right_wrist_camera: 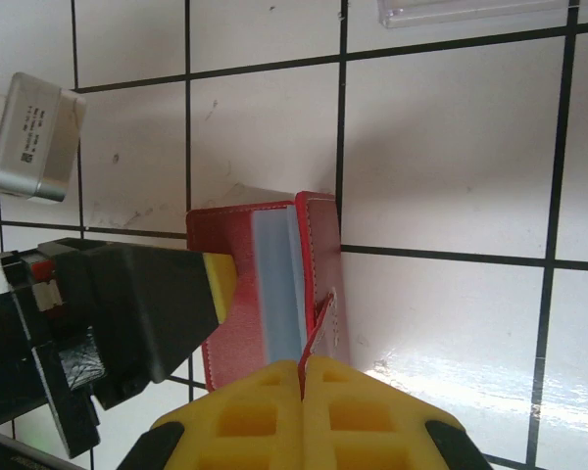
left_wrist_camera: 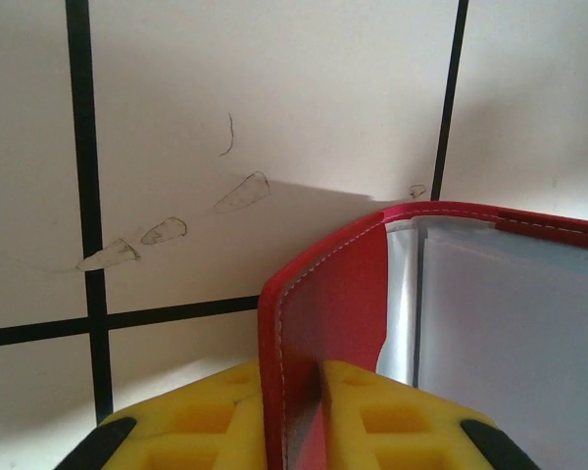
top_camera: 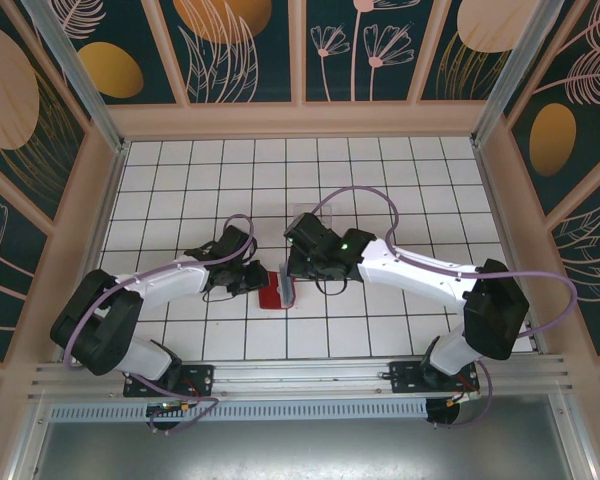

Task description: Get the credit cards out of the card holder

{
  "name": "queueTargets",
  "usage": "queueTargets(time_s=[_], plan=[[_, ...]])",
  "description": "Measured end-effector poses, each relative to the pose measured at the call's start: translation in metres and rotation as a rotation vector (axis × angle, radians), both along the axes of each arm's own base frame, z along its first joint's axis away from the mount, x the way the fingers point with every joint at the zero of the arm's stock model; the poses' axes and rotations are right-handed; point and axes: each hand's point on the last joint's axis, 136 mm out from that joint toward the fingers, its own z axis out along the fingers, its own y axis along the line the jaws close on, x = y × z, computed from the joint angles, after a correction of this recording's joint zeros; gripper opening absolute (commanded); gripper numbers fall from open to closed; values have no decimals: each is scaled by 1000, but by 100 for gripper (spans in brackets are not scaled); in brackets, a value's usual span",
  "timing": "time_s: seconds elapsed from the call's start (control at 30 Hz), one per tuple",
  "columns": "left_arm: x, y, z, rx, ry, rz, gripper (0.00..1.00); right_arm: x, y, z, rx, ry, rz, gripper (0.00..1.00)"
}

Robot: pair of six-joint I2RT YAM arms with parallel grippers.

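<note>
Left wrist view showed the wallet's [left_wrist_camera: 328, 294] greyish inner pockets [left_wrist_camera: 510, 323]. Right wrist view showed its closure tab [right_wrist_camera: 321, 311]. Both arms leaned in low, meeting mid-table over the wallet. Left gripper [left_wrist_camera: 294, 392] was clamped on the red cover. Right gripper [right_wrist_camera: 302, 377] had its fingers together, pinching the tab. A clear tray [right_wrist_camera: 470, 10] lay beyond.

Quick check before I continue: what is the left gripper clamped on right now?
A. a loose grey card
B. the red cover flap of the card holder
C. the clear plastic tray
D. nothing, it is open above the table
B: in the left wrist view the left gripper is closed on the red cover flap of the card holder, whose stitched edge stands up between its yellow fingers.
</note>
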Motion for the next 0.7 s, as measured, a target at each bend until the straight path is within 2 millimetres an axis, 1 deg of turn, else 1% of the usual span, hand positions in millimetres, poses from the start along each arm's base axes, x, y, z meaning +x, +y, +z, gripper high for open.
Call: queueTargets(time_s=[0.23,0.3,0.53,0.7], plan=[[1,12,-2,67,-6,23,25,-3,10,4,38,3,24,0],[3,16,2,90,-15,32,25,-4,11,4,43,6,27,0],[17,25,30,146,-93,59,26,-5,14,8,55,5,35,0],[18,25,34,150,-97,54,27,-7,17,9,61,4,44,0]])
